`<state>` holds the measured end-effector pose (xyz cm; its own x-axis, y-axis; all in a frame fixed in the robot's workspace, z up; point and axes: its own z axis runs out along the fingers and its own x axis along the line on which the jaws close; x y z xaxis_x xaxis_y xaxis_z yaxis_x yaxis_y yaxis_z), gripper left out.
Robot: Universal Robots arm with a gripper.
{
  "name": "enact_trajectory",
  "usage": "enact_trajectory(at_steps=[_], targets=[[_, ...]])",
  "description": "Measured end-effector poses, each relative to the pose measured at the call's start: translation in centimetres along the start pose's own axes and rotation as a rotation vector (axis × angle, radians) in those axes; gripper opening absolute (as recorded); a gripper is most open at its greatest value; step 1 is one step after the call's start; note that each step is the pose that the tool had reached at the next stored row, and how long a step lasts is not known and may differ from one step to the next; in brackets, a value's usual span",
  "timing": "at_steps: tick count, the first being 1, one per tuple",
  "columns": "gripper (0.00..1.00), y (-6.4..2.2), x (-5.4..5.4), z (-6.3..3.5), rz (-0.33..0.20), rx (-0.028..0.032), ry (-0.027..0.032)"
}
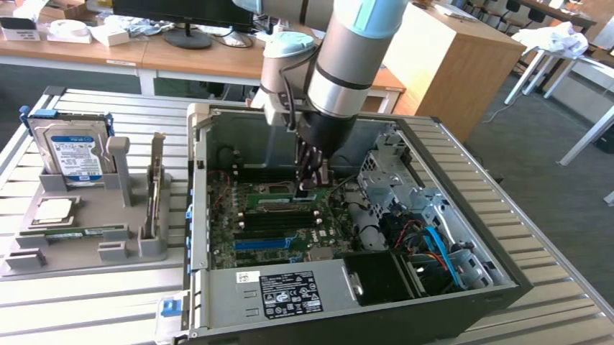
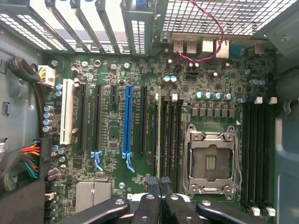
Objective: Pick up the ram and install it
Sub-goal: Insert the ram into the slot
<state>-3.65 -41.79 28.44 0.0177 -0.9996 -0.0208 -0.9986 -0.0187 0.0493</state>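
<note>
Above motherboard (image 2: 112, 135) | claw (image 2: 160, 185) clamped on ram (image 2: 159, 135) | ram edge-on in wrist view, one face showing in exterior view

The ram (image 2: 159, 140) shows edge-on as a thin strip between the pinched fingers of the gripper (image 2: 160, 183) in the wrist view, its face with a pale label shows in the exterior view, and whether it sits in a slot cannot be told. In the exterior view the arm (image 1: 336, 65) is cut off by the frame and hides part of the motherboard (image 1: 278, 215). The print on the hard drive (image 1: 75, 154) is too small to read.
</note>
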Motion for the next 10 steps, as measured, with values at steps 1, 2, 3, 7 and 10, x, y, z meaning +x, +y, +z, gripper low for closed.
enact_trajectory(at_steps=[1, 2, 3, 7, 10], targets=[[0.11, 0.00, 0.00, 0.09, 0.000, -0.0001, 0.0001], [0.11, -0.01, 0.01, 0.20, 0.000, 0.0000, 0.0001], [0.11, -0.01, 0.01, 0.29, 0.000, 0.0000, 0.0001], [0.11, -0.03, 0.01, 0.64, 0.000, 0.0000, 0.0000], [0.11, -0.05, 0.02, 0.91, 0.000, 0.0000, -0.0001]])
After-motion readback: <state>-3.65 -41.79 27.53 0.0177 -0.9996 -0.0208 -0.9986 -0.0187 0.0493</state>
